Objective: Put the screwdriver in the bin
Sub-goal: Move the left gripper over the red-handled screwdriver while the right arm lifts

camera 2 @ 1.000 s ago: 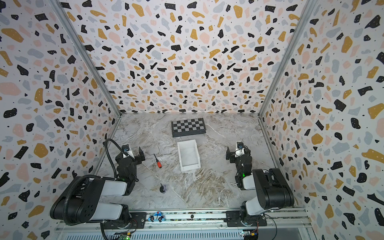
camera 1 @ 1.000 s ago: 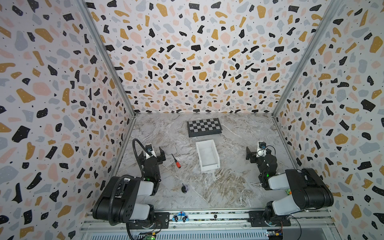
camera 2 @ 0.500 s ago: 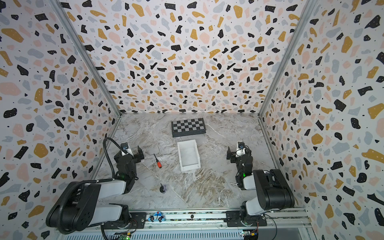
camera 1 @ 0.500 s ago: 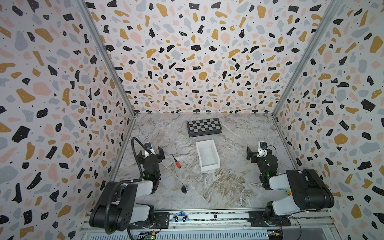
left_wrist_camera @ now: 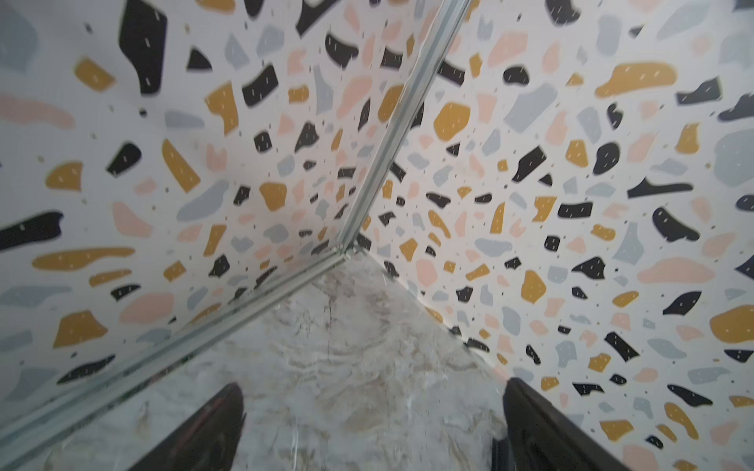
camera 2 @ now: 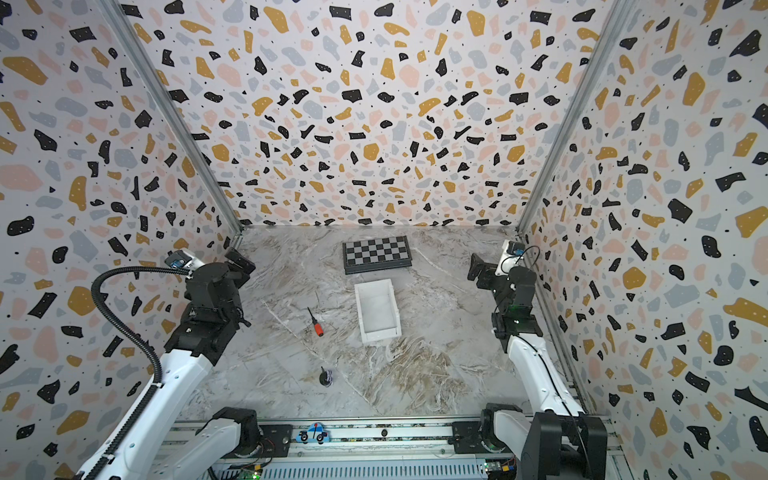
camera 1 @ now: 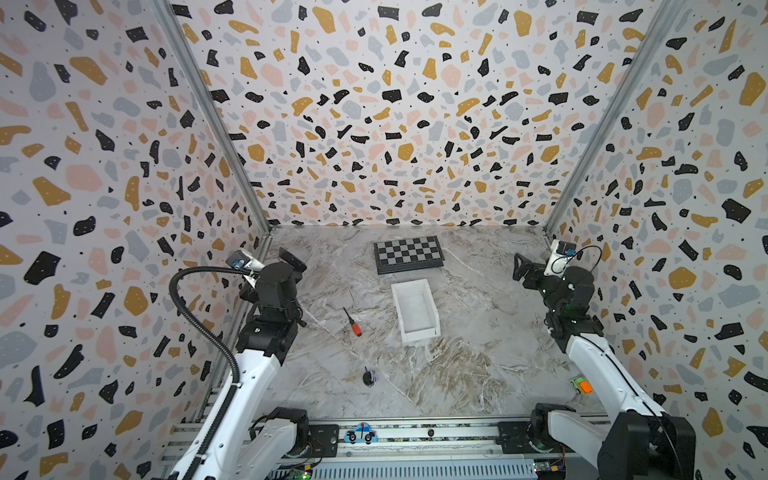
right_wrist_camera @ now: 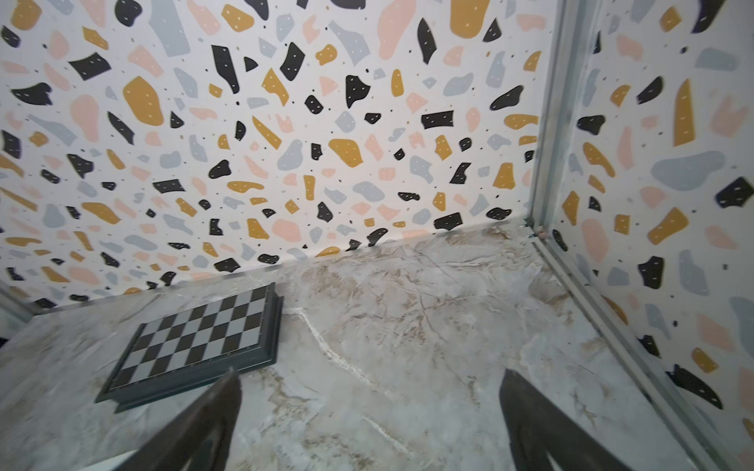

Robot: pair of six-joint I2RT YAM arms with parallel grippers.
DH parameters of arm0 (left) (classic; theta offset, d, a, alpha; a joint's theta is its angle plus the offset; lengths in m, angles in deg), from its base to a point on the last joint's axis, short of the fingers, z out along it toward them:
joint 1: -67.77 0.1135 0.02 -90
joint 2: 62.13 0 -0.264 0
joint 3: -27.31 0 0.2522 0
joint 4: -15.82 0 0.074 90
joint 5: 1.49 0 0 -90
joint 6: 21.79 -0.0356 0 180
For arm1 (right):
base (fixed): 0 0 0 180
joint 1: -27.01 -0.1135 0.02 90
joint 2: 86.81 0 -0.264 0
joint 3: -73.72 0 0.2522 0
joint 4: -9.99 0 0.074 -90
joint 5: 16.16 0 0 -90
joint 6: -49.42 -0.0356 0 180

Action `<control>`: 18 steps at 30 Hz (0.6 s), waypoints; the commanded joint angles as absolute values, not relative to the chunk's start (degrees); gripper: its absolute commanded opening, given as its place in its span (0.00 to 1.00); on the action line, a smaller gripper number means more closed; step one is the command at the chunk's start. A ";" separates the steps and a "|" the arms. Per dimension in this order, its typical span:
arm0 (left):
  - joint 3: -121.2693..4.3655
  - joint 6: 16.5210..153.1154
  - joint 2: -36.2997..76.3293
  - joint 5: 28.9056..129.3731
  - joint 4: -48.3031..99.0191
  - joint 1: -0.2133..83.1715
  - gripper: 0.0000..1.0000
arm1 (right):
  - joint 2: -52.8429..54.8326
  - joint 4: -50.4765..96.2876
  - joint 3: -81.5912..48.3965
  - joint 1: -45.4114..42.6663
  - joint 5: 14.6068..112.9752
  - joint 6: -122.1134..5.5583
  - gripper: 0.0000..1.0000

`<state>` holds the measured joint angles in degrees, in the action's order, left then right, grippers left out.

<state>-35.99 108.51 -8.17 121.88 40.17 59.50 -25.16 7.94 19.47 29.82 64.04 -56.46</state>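
Note:
The screwdriver [camera 1: 353, 323] [camera 2: 316, 324], red-orange handle and thin dark shaft, lies flat on the marble floor just left of the bin. The bin [camera 1: 420, 333] [camera 2: 380, 332] is white, open-topped and holds nothing. My left gripper [camera 1: 280, 262] [camera 2: 237, 261] hangs raised near the left wall, behind and left of the screwdriver, aimed at the far left corner. In the left wrist view its jaws [left_wrist_camera: 373, 383] stand open over bare floor. My right gripper [camera 1: 524, 268] [camera 2: 478, 268] [right_wrist_camera: 369, 373] is open by the right wall, well clear of the bin.
A black-and-grey chessboard [camera 1: 409, 254] [right_wrist_camera: 196, 338] lies behind the bin near the back wall. A small dark knob [camera 1: 368, 377] stands on the floor in front of the screwdriver. A toy car [camera 1: 361, 433] sits on the front rail, a small orange-green object [camera 1: 581, 384] by the right wall.
Both arms have risen and stretched toward the back, the left one more. Both grippers stay open. The screwdriver and bin have not moved.

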 commanded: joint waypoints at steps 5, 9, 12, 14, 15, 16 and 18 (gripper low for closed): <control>-36.05 123.71 -1.75 117.12 59.91 45.44 0.97 | -25.41 27.97 14.71 25.69 57.36 -58.98 0.99; -35.51 124.77 4.74 116.49 58.80 41.09 0.89 | -25.19 29.81 15.37 25.49 53.98 -58.58 1.00; -35.10 124.81 9.39 115.73 56.78 39.27 0.78 | -25.28 31.75 15.82 25.51 53.46 -57.62 1.00; -34.67 124.90 12.04 115.03 55.04 38.47 0.74 | -25.70 32.95 16.06 25.49 53.13 -57.12 1.00; -34.34 125.05 13.56 114.02 54.15 38.41 0.73 | -25.93 33.52 16.16 25.42 53.10 -57.01 0.99; -34.05 125.24 14.94 113.21 53.29 38.28 0.73 | -26.22 34.13 16.27 25.42 53.17 -57.02 0.99; -33.74 125.56 17.40 112.33 52.31 38.06 0.73 | -26.63 35.31 16.53 25.34 52.76 -56.63 0.99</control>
